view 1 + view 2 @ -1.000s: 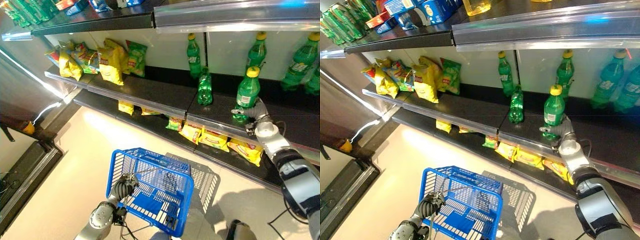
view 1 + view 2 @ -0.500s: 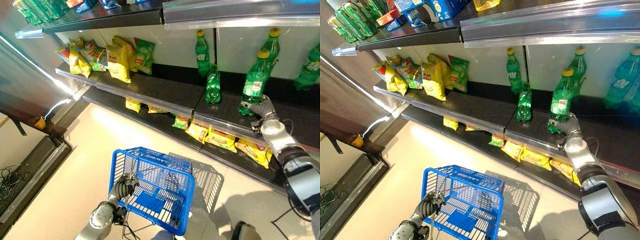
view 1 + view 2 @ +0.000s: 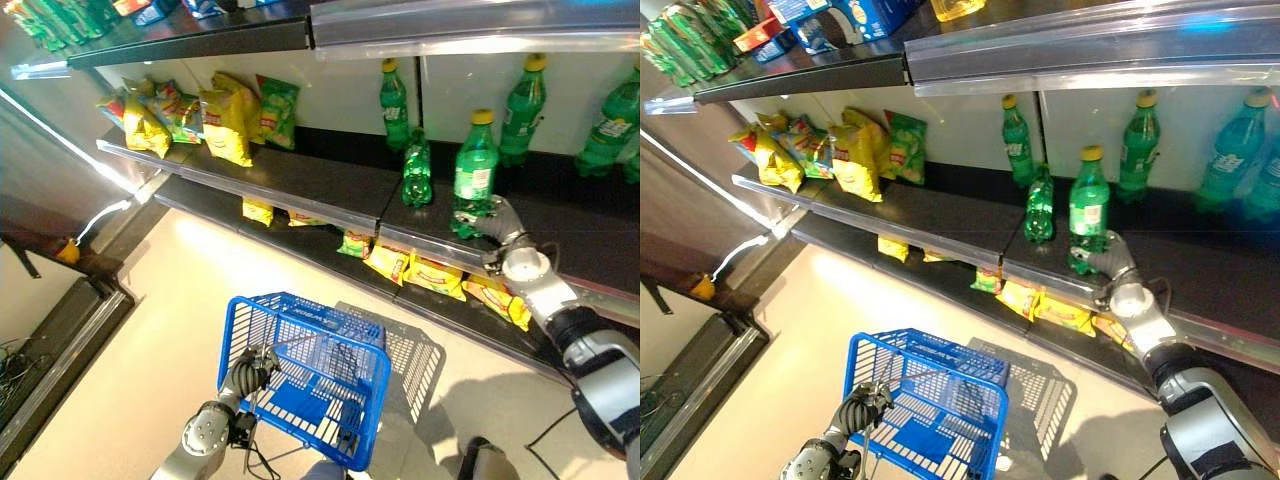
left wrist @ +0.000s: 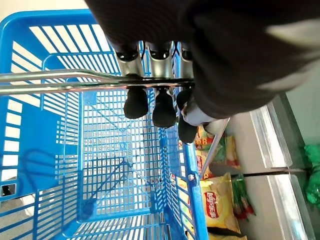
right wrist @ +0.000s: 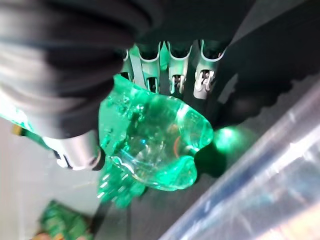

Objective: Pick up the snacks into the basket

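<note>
On the left of the middle shelf (image 3: 300, 180) lies a heap of snack bags (image 3: 225, 125), yellow and green; their print is too small to read. More yellow snack packets (image 3: 432, 277) lie along the lower shelf (image 3: 330, 262), and the left wrist view shows one with a red round Lay's logo. Cans and boxes stand on the top shelf (image 3: 800, 80).

Below, over the pale floor (image 3: 150, 330), the blue basket (image 3: 305, 375) hangs from its metal handle (image 4: 60, 82), around which the left hand (image 3: 247, 370) has its fingers curled. No snack can be seen inside the basket.

To the right, green bottles with yellow caps stand on the middle shelf. The right hand (image 3: 492, 222) is closed round the base of one upright green bottle (image 3: 473, 170); in the right wrist view its fingers (image 5: 172, 67) and thumb press against the clear green plastic. A bottle (image 3: 416, 175) lies on its side just beside it, further bottles (image 3: 524, 100) behind. Their labels are white and green, the writing unreadable.
</note>
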Controlling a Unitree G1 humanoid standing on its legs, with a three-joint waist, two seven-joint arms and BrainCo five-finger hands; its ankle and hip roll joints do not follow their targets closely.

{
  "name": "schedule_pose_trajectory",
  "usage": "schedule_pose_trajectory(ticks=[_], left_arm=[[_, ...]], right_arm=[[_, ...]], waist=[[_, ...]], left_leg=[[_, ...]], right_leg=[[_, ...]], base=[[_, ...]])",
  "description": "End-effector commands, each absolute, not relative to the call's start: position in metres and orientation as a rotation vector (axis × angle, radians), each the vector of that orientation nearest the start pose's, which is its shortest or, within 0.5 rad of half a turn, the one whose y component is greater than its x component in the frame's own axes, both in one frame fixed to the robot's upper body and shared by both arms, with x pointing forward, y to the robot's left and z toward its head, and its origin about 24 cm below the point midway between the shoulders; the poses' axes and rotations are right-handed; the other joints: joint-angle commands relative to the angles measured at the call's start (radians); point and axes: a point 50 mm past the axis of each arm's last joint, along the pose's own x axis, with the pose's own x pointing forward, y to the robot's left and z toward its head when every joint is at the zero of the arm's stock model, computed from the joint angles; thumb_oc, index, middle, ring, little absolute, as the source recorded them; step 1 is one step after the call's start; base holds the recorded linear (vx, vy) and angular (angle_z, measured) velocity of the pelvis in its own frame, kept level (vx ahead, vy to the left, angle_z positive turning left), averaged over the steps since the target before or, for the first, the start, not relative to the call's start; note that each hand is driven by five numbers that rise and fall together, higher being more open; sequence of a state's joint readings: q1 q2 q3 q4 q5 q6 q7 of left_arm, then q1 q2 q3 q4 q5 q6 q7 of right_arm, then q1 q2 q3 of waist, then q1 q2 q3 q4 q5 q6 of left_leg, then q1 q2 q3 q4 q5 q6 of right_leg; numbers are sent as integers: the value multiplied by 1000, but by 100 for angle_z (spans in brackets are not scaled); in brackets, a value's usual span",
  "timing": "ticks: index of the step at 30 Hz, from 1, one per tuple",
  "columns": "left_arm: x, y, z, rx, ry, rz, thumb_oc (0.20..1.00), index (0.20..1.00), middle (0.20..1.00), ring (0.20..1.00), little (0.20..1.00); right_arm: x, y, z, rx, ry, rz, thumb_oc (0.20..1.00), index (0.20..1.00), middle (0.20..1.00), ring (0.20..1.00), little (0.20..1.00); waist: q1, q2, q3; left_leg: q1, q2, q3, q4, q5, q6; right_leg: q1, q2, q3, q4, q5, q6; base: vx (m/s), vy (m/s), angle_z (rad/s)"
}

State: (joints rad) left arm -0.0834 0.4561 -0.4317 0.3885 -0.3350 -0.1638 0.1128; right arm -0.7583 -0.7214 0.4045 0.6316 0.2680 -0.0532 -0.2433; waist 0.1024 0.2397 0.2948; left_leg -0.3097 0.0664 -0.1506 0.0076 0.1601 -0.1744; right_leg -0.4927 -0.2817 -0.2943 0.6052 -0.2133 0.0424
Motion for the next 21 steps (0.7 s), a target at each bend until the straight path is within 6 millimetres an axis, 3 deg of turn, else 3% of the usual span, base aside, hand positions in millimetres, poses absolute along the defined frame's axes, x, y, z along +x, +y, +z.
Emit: schedule_pose_trajectory(ticks=[1, 7, 8, 14, 17, 19, 20, 21], left_arm=[[263, 194, 0, 274, 139, -113, 200, 200, 200, 200, 200], [277, 197, -7, 369, 187, -83, 200, 200, 200, 200, 200], [284, 196, -6, 389, 193, -71, 200, 200, 200, 200, 200], [300, 200, -6, 418, 226, 2, 200, 200, 200, 200, 200], [314, 200, 2, 429, 212, 41, 200, 200, 200, 200, 200], [324, 199, 15, 437, 167, 61, 200, 200, 200, 200, 200], [332, 196, 28, 433, 121, 66, 200, 200, 200, 200, 200], [332, 197, 28, 434, 120, 67, 200, 200, 200, 200, 200]], right_arm=[[367, -211, 227, -457, -489, -54, 200, 200, 200, 200, 200], [341, -183, 196, -351, -479, 151, 200, 200, 200, 200, 200], [332, -179, 184, -312, -459, 203, 200, 200, 200, 200, 200], [306, -172, 155, -266, -389, 320, 200, 200, 200, 200, 200], [296, -163, 134, -267, -322, 394, 200, 200, 200, 200, 200], [291, -156, 112, -261, -236, 448, 200, 200, 200, 200, 200], [289, -152, 90, -264, -148, 472, 200, 200, 200, 200, 200], [289, -152, 90, -264, -148, 472, 200, 200, 200, 200, 200]], waist=[[-37, -104, 6], [-90, -173, 13], [-110, -195, 15], [-153, -246, 19], [-172, -271, 26], [-179, -286, 32], [-182, -297, 39], [-182, -298, 39]], left_leg=[[6, -32, 28, 8, -55, 48], [7, -6, 95, 20, -70, 50], [8, 0, 111, 21, -72, 51], [-1, 13, 153, 40, -80, 51], [-2, 20, 168, 49, -84, 53], [-3, 24, 174, 52, -85, 53], [-5, 26, 177, 56, -86, 54], [-5, 26, 177, 56, -86, 54]], right_leg=[[149, 20, 111, -280, 109, 94], [146, 54, 155, -368, 170, 107], [144, 62, 167, -393, 188, 112], [130, 80, 197, -435, 220, 119], [120, 88, 206, -434, 227, 121], [115, 91, 212, -435, 230, 123], [109, 93, 214, -432, 233, 124], [109, 93, 214, -431, 233, 124]], base=[[-63, 20, -30], [-62, 17, -31], [-72, 34, -50], [-46, 32, -31], [-35, 32, -20], [-36, 27, -27], [-35, 18, -20], [-38, 15, -13]])
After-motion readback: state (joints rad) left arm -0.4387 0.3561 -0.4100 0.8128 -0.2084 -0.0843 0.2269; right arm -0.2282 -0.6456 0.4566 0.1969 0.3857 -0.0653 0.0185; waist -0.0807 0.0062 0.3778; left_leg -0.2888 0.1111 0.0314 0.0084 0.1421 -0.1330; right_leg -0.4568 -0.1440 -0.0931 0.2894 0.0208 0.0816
